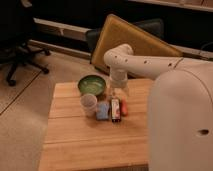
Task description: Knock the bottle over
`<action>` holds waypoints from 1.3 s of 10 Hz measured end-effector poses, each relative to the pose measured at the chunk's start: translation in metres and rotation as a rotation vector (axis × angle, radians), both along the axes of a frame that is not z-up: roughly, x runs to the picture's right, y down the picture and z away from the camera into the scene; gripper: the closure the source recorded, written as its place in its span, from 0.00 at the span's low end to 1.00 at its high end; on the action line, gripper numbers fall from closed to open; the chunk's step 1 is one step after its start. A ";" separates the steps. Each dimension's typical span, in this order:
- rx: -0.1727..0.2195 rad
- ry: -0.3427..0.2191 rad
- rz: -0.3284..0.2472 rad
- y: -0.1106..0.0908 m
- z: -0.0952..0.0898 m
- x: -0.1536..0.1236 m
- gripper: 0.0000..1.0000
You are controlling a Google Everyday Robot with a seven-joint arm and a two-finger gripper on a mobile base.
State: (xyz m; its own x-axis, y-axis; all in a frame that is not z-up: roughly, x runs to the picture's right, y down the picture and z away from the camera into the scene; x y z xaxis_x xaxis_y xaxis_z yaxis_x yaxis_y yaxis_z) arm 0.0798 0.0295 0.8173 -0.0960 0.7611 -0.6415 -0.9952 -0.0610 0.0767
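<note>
Wooden table (75, 145) is set with a green bowl (92, 84) and a cup (89, 104). The gripper (119, 86) is held well above the whitish bottle (119, 94), right of the bowl; it is partly open.

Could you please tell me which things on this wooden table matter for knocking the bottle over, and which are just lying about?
For the job:
- small whitish semi-clear bottle, beside the bowl
- the gripper, well above the table next to that bottle

Lying about:
- green round bowl
- pale translucent cup
- blue flat packet
- dark slim item with white-and-red label
- small orange-red item
</note>
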 end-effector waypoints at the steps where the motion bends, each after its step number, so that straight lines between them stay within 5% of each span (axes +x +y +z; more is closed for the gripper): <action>1: -0.006 -0.009 -0.005 0.000 0.007 0.005 0.35; 5: -0.007 -0.026 -0.110 -0.009 0.038 0.035 0.35; 11: 0.210 -0.162 -0.229 -0.072 0.062 0.021 0.35; 13: 0.231 -0.194 -0.241 -0.073 0.060 0.012 0.35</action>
